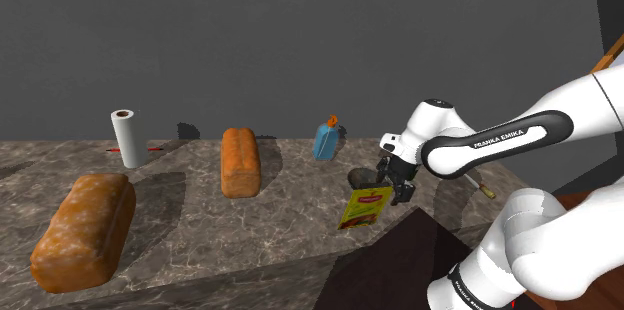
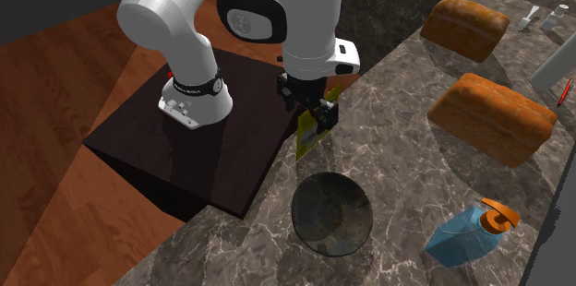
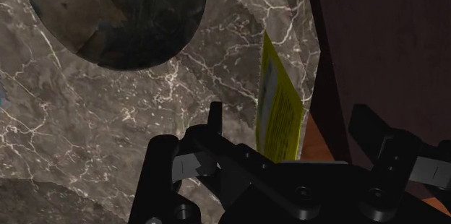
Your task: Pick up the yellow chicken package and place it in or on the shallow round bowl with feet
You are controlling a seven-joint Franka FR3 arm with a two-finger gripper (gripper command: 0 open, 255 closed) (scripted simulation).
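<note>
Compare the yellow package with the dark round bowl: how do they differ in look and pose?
The package is bright yellow; the bowl is dark grey. The package is flat and rectangular; the bowl is round. The package is tilted on edge by the gripper; the bowl lies level on the counter. Both are near the counter's edge.

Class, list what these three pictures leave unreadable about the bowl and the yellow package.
1. Feet: the dark bowl hides its own underside in the second exterior view.
2. Shoulder view: the bowl sits mostly behind the gripper and yellow package.
3. Package print: too small in the shoulder view, edge-on in the wrist view.
</note>
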